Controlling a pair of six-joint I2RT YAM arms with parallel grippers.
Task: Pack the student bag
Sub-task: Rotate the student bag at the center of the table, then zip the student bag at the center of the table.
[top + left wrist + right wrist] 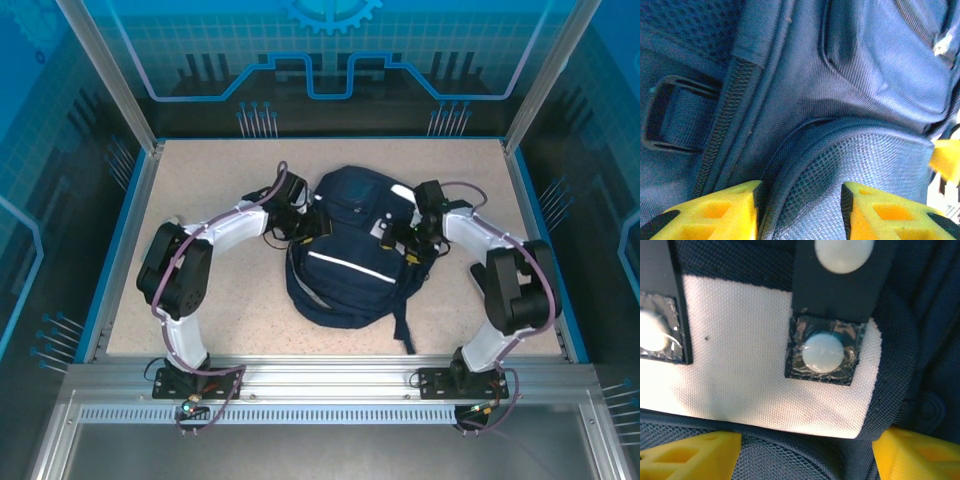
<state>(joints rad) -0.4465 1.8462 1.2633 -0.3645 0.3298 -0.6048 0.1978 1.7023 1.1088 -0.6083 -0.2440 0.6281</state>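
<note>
The student bag (345,265), navy with a thin white stripe, lies in the middle of the table. My left gripper (308,222) is pressed against its upper left side. In the left wrist view the yellow fingers (740,210) of that gripper (801,186) stand on either side of a ridge of mesh fabric (840,165) that fills the gap; a firm pinch is not visible. My right gripper (408,238) sits at the bag's upper right. Its jaws (807,437) are spread wide just below a white patch (740,365) with snap buttons, with dark mesh between them.
The speckled beige table (200,180) has bare room to the left, right and behind the bag. A dark strap (405,335) trails toward the front rail (320,375). Blue walls and metal posts enclose the workspace.
</note>
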